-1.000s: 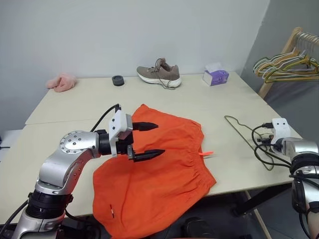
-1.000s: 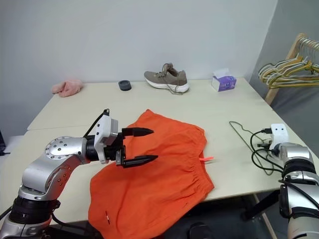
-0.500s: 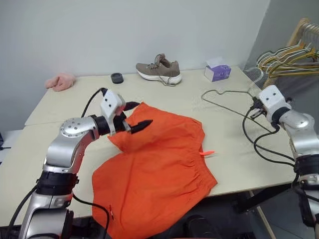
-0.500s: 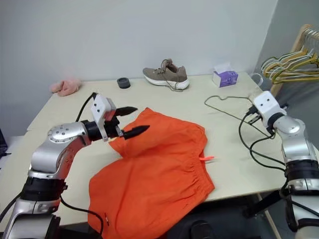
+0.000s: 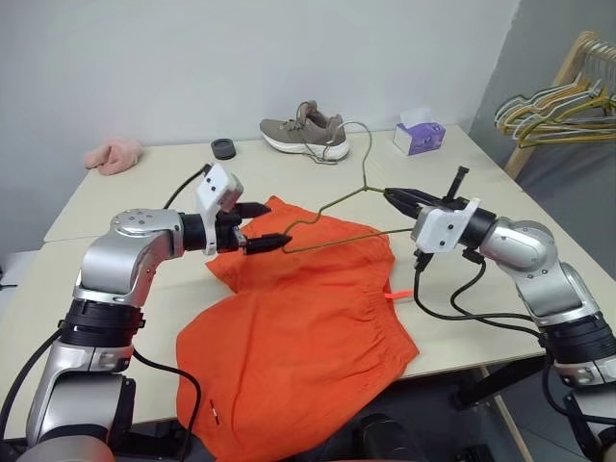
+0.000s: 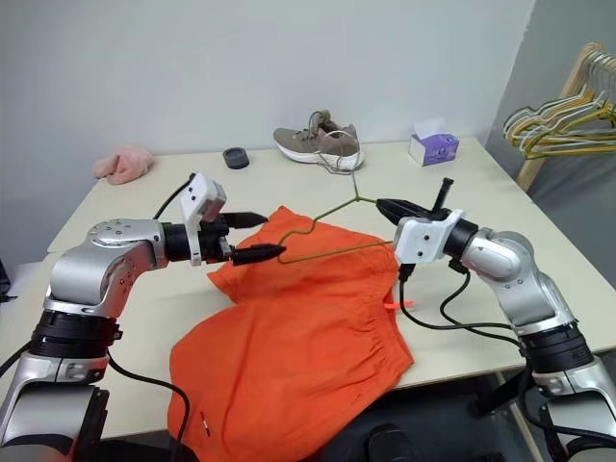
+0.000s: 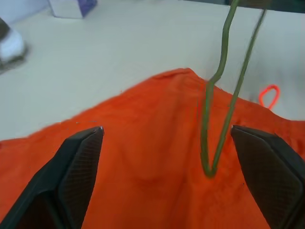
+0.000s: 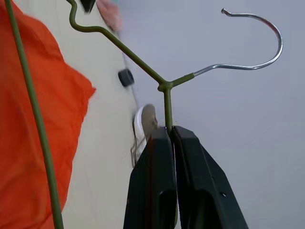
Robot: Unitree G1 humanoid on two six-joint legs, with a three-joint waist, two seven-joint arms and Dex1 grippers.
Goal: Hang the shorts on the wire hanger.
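2 grippers were at work over the table (image 5: 452, 289) at this moment. Our right gripper (image 5: 397, 195) was clenched on the wire hanger (image 5: 332, 204), pinching the wire just below the neck where the hook begins, as the right wrist view showed plainly. We held the hanger off the table, steeply tilted, with its hook up and its far corner reaching across toward our left gripper (image 5: 264, 225). That left gripper stood released, its 2 fingers spread wide, with the hanger's corner lying between them and just above the cloth; we saw no contact with either finger.

The shorts (image 5: 298, 327) lay flat on the table, 1 end draped over the near edge and the waistband (image 5: 385, 322) with its orange drawstring (image 5: 399, 296) toward our right side. Nothing gripped them, and no part of the hanger had gone under or through the fabric.

We judged the task to be at an early stage: the hanger was picked up and brought over the shorts, but the shorts were not yet lifted, threaded or draped, so the whole hanging remained to be done.
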